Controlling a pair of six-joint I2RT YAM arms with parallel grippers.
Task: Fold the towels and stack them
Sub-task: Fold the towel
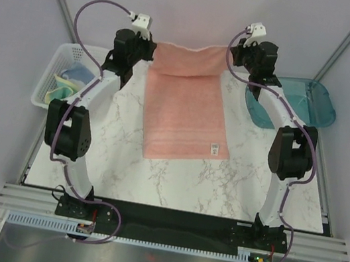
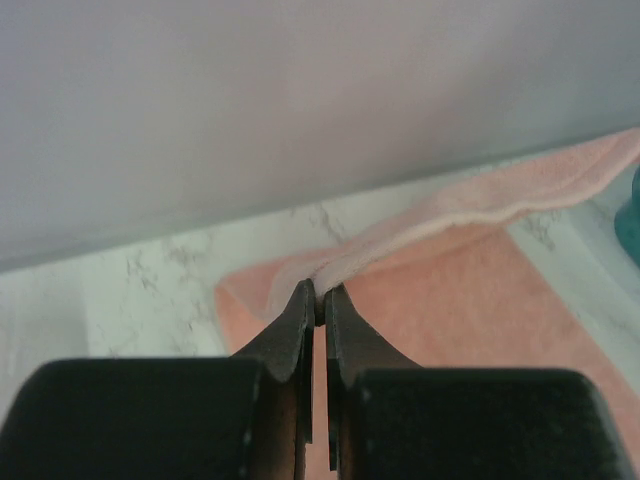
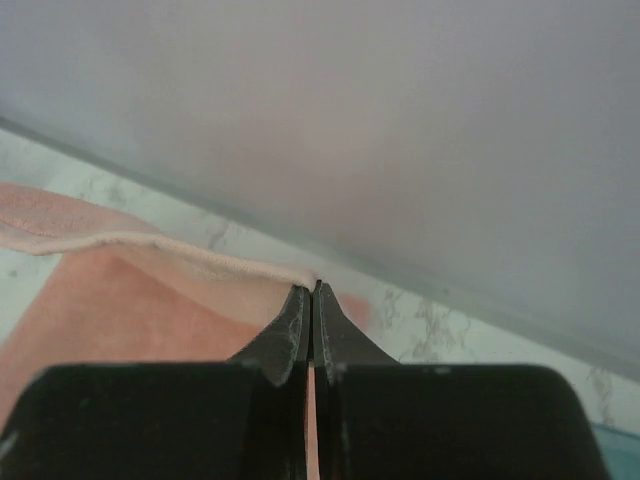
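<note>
Grey walls, marble table (image 1: 173,184) | salmon-pink towel (image 1: 184,116) lies centre, far edge lifted | left jaws pinch its 11 o'clock corner, right jaws its 1 o'clock corner | best: carry both corners level toward 6 o'clock, land them on the near hem

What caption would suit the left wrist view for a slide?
Left gripper shut on a corner of the pink towel, holding it above the marble table.

One pink towel (image 1: 186,106), two cloths (image 1: 77,75) (image 1: 61,89), two claws (image 2: 319,296) (image 3: 311,291), one basket (image 1: 42,92), one tub (image 1: 315,104).
</note>
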